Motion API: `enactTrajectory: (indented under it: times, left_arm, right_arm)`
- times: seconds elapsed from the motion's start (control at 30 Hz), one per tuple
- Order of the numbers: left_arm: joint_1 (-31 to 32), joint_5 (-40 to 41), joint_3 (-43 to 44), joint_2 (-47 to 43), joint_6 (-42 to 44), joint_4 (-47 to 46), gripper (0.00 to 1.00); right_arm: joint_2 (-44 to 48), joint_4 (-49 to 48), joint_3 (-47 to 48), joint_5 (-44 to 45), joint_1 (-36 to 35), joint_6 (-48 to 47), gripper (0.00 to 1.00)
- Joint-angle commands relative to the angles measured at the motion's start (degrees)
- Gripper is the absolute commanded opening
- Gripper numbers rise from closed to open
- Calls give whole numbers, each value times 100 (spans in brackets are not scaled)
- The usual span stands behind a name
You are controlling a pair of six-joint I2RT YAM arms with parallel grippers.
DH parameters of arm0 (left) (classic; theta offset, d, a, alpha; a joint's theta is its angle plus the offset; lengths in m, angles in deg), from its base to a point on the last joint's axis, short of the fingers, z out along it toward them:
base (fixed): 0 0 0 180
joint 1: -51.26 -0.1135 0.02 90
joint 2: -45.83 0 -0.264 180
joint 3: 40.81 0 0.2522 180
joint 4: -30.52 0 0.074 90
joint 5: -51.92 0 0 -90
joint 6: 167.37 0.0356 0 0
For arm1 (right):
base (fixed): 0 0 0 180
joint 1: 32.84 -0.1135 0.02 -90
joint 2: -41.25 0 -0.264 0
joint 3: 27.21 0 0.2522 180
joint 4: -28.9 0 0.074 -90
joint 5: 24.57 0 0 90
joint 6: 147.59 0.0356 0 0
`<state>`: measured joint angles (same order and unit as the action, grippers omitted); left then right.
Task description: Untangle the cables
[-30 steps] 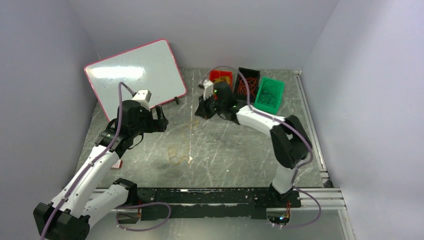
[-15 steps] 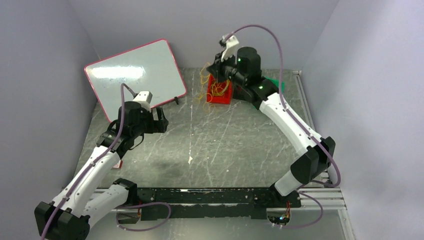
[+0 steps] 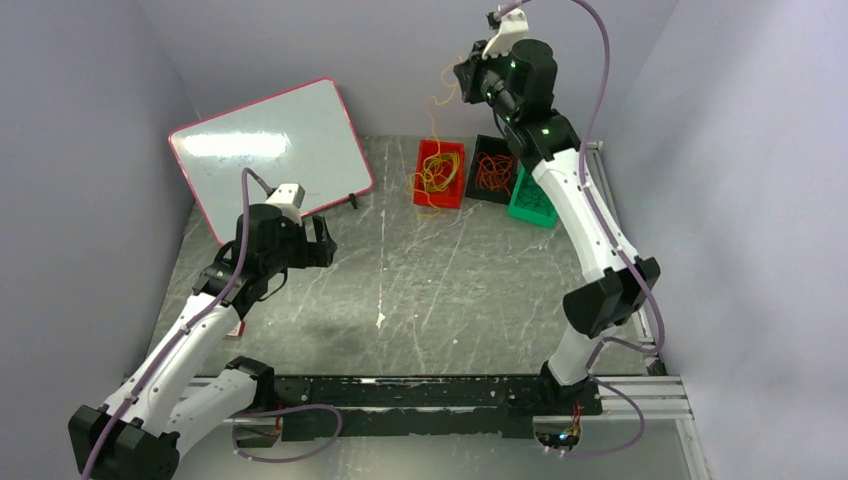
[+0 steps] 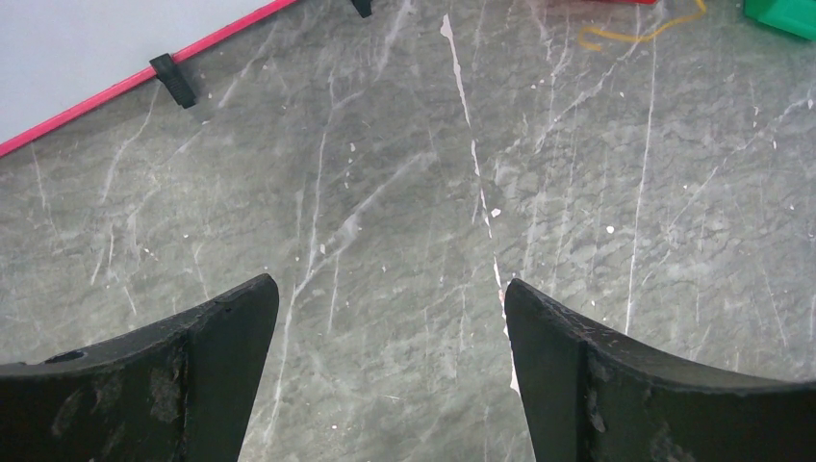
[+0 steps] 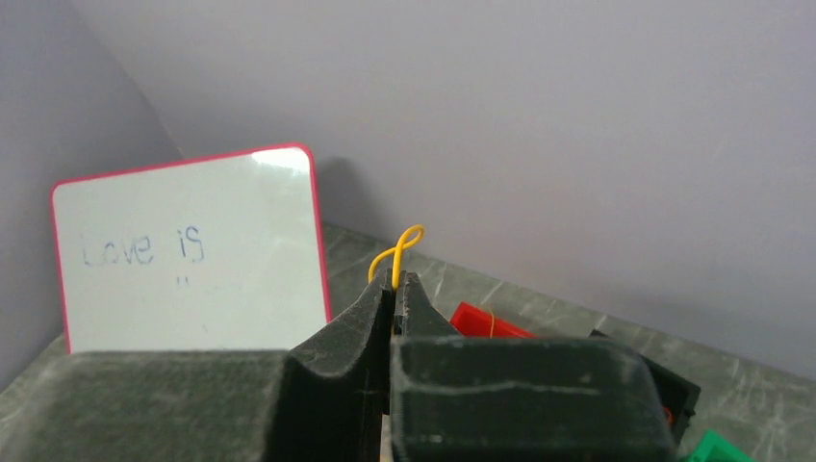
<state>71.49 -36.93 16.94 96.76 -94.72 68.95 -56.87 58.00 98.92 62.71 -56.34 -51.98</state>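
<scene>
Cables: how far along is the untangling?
Looks mostly done: yellow cables lie in the red tray, orange-red cables in the black tray; no tangle visible on the table. In hand: right gripper, shut on a yellow strand, high above the red tray. Remaining: likely drop it in. Left gripper open, holding nothing.

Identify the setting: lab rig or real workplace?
Probably a lab robot cell: plain walls box in a scratched tabletop, the left arm and right arm are bolted to a rail at its near edge, and cables sit in a red bin and a black bin.
</scene>
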Motion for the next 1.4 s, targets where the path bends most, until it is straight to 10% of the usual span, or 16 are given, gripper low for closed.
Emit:
enactTrajectory:
  times: [0.0,0.63,1.37]
  left_arm:
    - [-50,91,-34,-66,63,-110,92]
    - [-46,137,-39,-57,56,-76,92]
    - [-45,164,-40,-71,67,-62,92]
  right_arm:
    - [-478,189,755,-11,34,38,0]
    - [-1471,-134,2165,74,479,334,0]
    - [-1995,-329,322,675,648,418,0]
